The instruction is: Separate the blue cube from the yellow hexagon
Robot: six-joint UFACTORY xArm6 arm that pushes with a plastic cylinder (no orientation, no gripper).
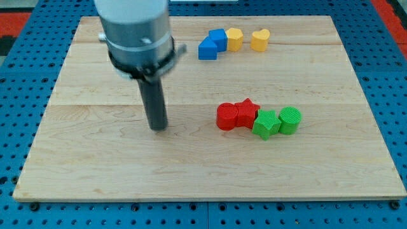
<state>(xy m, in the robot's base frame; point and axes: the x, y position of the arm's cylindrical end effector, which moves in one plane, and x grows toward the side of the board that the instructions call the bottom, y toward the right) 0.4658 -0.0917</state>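
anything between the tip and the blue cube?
Yes. Camera view shows the blue triangle between my tip and the blue cube.

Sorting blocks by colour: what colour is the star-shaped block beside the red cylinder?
Red; the star shows in the camera view.

Open board surrounds my tip [158, 127]. At far right, the blue cube [218, 39] touches the yellow hexagon [234, 39], leaving no gap. 4 red and green blocks crowd the near right.
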